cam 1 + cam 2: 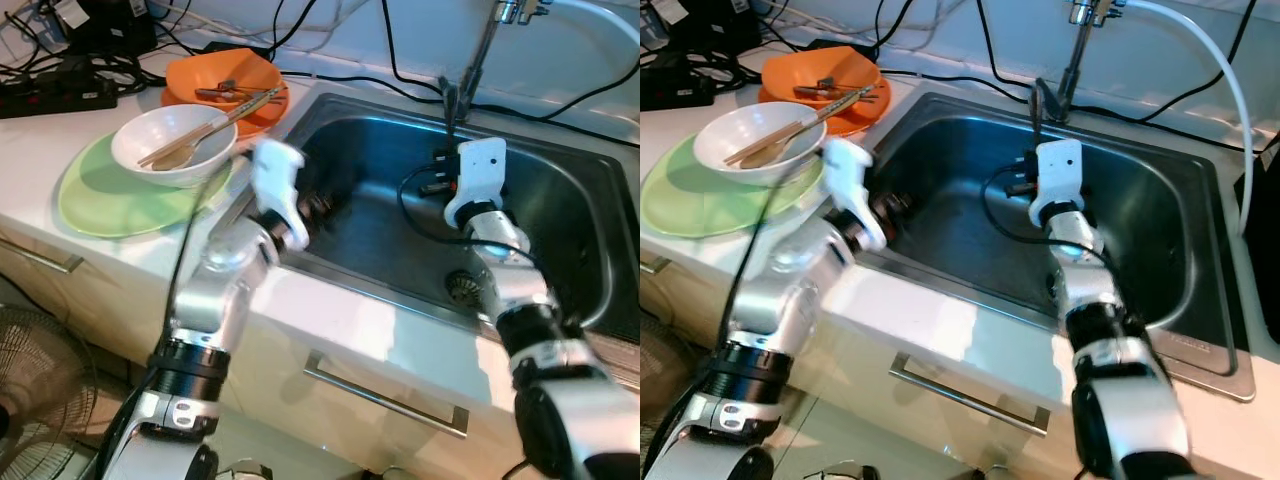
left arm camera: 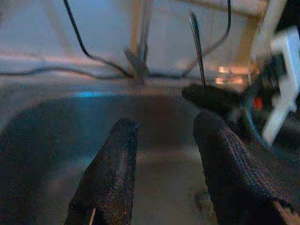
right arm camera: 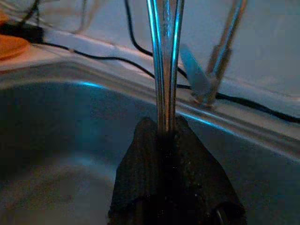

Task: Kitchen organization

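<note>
A steel sink is set into the white counter. My right gripper is inside it near the back wall, shut on a thin shiny metal utensil that sticks straight out past the fingertips toward the faucet. What kind of utensil it is I cannot make out. My left gripper hangs over the sink's left side, open, with nothing between its fingers. From the left wrist view, the utensil rises beside the right gripper's black fingers.
On the counter to the left, a white bowl with chopsticks and a spoon sits on a green plate. Behind it are orange dishes with utensils. Black cables and a power strip run along the back. A fan stands low left.
</note>
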Available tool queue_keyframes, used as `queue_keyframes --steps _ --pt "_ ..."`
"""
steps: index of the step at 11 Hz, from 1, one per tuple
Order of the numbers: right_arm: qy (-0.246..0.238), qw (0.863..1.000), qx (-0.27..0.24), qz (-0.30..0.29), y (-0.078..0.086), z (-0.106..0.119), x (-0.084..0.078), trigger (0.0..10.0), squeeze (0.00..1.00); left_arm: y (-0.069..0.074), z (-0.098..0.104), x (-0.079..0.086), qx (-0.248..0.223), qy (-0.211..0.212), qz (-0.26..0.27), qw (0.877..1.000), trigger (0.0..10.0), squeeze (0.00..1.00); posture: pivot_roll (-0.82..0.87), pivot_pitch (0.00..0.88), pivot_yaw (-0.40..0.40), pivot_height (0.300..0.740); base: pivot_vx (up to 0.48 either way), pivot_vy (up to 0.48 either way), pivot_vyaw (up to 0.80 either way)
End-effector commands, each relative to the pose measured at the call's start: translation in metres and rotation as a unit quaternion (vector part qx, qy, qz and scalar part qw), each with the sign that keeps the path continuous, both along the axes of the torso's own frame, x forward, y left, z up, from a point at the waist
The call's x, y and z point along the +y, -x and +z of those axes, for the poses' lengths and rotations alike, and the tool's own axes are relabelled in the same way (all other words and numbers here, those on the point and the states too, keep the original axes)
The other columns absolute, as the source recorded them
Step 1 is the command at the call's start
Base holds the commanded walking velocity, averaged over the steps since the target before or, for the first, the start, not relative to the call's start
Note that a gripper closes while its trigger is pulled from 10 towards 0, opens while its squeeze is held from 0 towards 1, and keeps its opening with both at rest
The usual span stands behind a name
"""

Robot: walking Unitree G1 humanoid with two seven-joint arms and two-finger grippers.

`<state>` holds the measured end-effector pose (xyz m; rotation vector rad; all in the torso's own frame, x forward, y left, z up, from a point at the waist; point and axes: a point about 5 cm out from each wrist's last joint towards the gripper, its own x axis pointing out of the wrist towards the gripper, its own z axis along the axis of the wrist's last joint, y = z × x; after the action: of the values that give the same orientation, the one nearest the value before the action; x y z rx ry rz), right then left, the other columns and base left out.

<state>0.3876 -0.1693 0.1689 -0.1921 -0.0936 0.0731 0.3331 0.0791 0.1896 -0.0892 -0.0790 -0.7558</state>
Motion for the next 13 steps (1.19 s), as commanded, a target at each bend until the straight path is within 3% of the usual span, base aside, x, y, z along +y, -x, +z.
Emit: queue_keyframes --steps 1,3,9,12,13 --pt "0.012 1.0 -0.001 -0.008 -0.005 0.007 -0.004 10.0 0.0 0.002 -0.013 -0.001 0.026 -0.026 -0.008 0.999 10.0 0.0 0.05 0.061 -0.017 0.74 0.0 0.0 0.0" --pt "0.03 0.999 0.03 -0.015 -0.01 0.005 -0.004 10.0 0.0 0.001 -0.024 -0.005 0.053 -0.067 -0.015 0.996 10.0 0.0 0.05 0.056 -0.022 0.74 0.0 0.0 0.0" --pt "0.049 0.99 0.124 0.033 -0.012 -0.018 0.019 10.0 0.0 0.001 -0.029 -0.011 0.082 -0.091 -0.005 0.992 10.0 0.0 0.06 0.046 -0.042 0.74 0.0 0.0 0.0" --pt "0.051 0.988 0.138 0.046 -0.011 -0.024 0.024 10.0 0.0 0.003 -0.03 -0.014 0.089 -0.087 -0.009 0.992 10.0 0.0 0.06 0.042 -0.047 0.74 0.0 0.0 0.0" --pt "0.051 0.987 0.142 0.051 -0.01 -0.027 0.026 10.0 0.67 0.003 -0.03 -0.015 0.091 -0.086 -0.009 0.992 10.0 0.0 0.06 0.039 -0.048 0.74 0.0 0.0 0.0"
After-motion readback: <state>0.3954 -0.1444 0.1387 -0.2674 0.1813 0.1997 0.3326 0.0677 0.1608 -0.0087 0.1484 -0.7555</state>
